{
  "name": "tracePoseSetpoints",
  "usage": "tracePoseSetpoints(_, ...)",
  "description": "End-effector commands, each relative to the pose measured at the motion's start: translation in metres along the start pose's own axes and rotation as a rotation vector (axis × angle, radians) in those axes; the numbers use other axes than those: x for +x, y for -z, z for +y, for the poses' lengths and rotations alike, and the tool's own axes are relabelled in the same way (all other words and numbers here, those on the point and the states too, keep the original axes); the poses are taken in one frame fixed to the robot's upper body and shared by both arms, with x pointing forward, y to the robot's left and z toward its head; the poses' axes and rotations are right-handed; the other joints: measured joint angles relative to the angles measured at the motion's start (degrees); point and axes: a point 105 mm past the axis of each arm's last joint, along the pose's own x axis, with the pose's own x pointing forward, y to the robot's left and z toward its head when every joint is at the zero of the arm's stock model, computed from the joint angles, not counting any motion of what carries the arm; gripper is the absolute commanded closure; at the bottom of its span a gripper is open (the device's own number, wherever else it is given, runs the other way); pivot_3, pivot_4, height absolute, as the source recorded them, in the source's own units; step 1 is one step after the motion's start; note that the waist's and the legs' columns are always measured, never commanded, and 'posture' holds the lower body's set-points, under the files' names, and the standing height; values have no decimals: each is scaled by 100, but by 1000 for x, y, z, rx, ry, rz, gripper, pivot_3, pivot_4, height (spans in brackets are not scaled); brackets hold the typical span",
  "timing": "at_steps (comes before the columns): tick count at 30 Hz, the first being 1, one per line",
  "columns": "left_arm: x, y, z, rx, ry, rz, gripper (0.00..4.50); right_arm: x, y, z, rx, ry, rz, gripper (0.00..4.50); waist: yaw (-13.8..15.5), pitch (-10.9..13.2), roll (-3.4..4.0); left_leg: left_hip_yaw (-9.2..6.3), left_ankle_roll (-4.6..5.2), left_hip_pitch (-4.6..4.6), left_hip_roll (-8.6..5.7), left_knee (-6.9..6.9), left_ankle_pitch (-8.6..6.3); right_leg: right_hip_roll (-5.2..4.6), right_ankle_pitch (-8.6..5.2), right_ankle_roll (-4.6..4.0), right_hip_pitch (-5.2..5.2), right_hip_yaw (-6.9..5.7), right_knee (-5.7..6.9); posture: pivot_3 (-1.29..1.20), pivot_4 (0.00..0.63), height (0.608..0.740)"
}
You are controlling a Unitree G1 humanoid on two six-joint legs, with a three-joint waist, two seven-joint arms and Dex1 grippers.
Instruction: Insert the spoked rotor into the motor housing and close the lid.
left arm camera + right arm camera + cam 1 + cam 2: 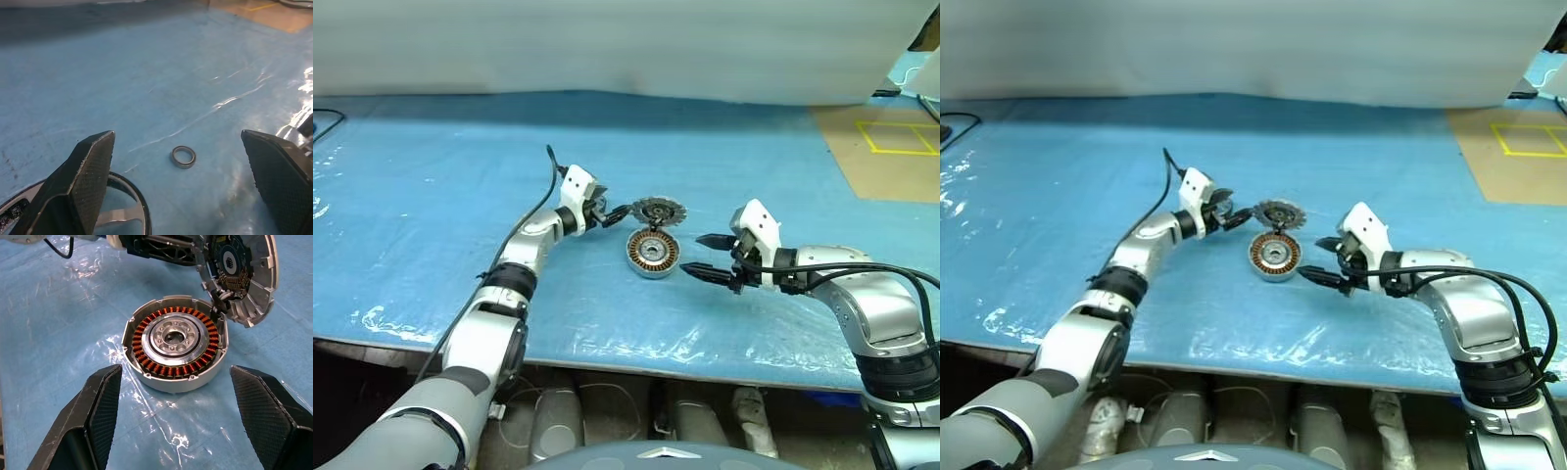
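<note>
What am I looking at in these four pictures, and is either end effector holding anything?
This is a two-armed humanoid robot at a blue-covered table. The two wide pictures come from its head, looking down over both arms. The other two come from wrist cameras, looking along each arm's black fingers. In the middle lies the motor housing, a round cup with copper windings. A silver hub with holes sits inside it. The lid stands tilted at its far rim. A small metal ring lies loose on the table. The left end effector is beside the lid and the right end effector faces the housing. Both are open and hold nothing.
</note>
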Motion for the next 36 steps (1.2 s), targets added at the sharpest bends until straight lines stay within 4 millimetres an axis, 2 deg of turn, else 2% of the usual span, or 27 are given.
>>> tracePoseSetpoints(1, 14, -17, -5, 40, 2, -32, 121, -2, -4, 4, -18, 8, -19, 834, 19, 1, -2, 0, 0, -2, -1, -1, 0, -2, 1, 0, 0, 0, -1, 0, 150, 740)
tracePoseSetpoints(5, 27, -22, -18, 60, 18, -34, 121, -3, -2, 1, -14, 34, -20, 834, 32, 2, -3, -1, 1, -3, -5, -2, 0, -6, 2, 1, 0, -1, -2, 0, 150, 740)
tracePoseSetpoints(11, 42, -24, -18, 75, -75, 21, 121, -2, 9, -2, 2, 70, -3, 834, 71, 2, -4, -3, 3, -3, -6, 1, 0, -7, 4, 9, 2, -3, -2, 0, 150, 740)
tracePoseSetpoints(16, 45, -11, -17, 65, -143, 97, 121, 1, 11, 0, -4, 76, 0, 834, 112, 3, -4, -3, 3, -3, -7, 2, 0, -7, 11, 22, 2, -3, -3, 0, 150, 740)
tracePoseSetpoints(28, 56, 9, -43, -27, -85, 168, 121, 4, 15, -3, 6, 109, -3, 834, 139, 3, -5, -5, 6, -8, -11, 2, -1, -11, 10, 18, 5, -4, -12, 0, 150, 740)
tracePoseSetpoints(33, 52, 23, -37, 3, -147, 248, 121, 5, 17, -2, 10, 120, -6, 834, 140, 3, -5, -6, 7, -5, -11, 2, -1, -12, 9, 20, 8, -4, -13, 0, 150, 740)
tracePoseSetpoints(36, 51, 26, -34, 13, -180, 269, 121, 6, 18, -1, 14, 125, -7, 834, 138, 3, -5, -6, 7, -1, -12, 2, -1, -13, -11, 55, 14, -5, -13, 0, 150, 740)
